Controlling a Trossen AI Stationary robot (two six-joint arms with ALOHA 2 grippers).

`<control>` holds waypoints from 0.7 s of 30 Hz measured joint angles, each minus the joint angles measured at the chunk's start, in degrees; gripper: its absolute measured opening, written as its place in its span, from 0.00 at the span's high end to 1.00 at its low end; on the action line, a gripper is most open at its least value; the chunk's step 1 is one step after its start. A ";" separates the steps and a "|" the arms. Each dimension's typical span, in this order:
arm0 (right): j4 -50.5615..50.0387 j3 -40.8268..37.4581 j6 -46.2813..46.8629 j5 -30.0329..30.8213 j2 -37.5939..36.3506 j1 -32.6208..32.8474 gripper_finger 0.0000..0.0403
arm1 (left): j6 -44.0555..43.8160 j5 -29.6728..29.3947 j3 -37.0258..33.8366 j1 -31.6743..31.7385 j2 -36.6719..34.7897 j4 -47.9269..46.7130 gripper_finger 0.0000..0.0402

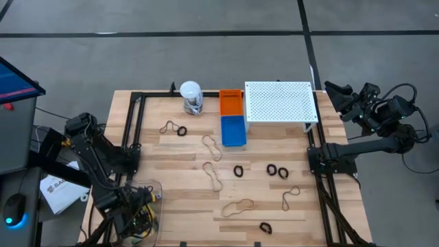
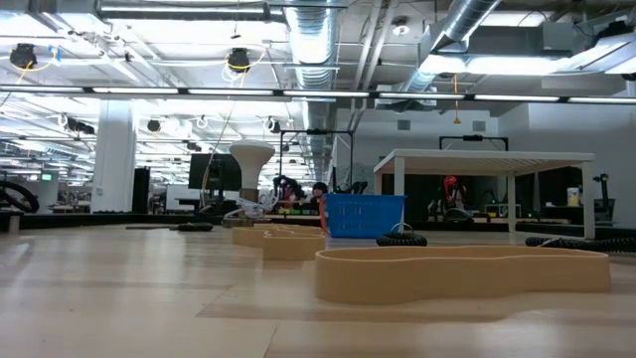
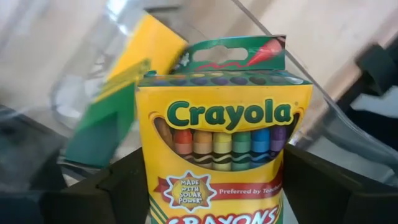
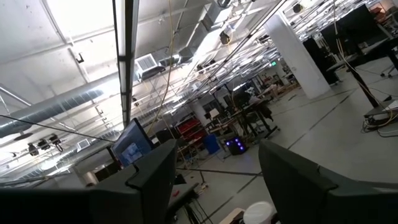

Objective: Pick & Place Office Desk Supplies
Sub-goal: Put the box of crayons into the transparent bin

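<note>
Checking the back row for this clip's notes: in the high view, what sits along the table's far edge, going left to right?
White-lidded jar → orange bin → white perforated shelf. The blue bin sits just nearer than the orange one, so it is left out.

Crayon box [image 3: 221, 143] upright — rubber bands [image 1: 237, 206], hair ties scattered

We see the counter [image 1: 274, 206] evenly lit from overhead, with only soft shadows. In the low view, ceiling lights [image 2: 238, 62] glare, and the nearest rubber band [image 2: 462, 273] looks oversized. The left wrist view shows the crayon box [image 3: 221, 143] sharp and everything behind it blurred.
</note>
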 joint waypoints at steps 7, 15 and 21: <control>0.00 0.01 0.56 -0.15 0.00 0.02 0.45 | -0.49 -2.71 0.00 0.02 0.00 -1.83 0.28; 0.00 0.01 0.56 0.11 0.00 0.02 0.45 | -5.01 -5.39 0.02 0.98 -0.95 -10.46 0.32; -0.14 0.01 0.54 0.39 0.00 0.02 0.45 | -4.99 -3.76 -1.74 2.58 -2.52 -9.94 0.34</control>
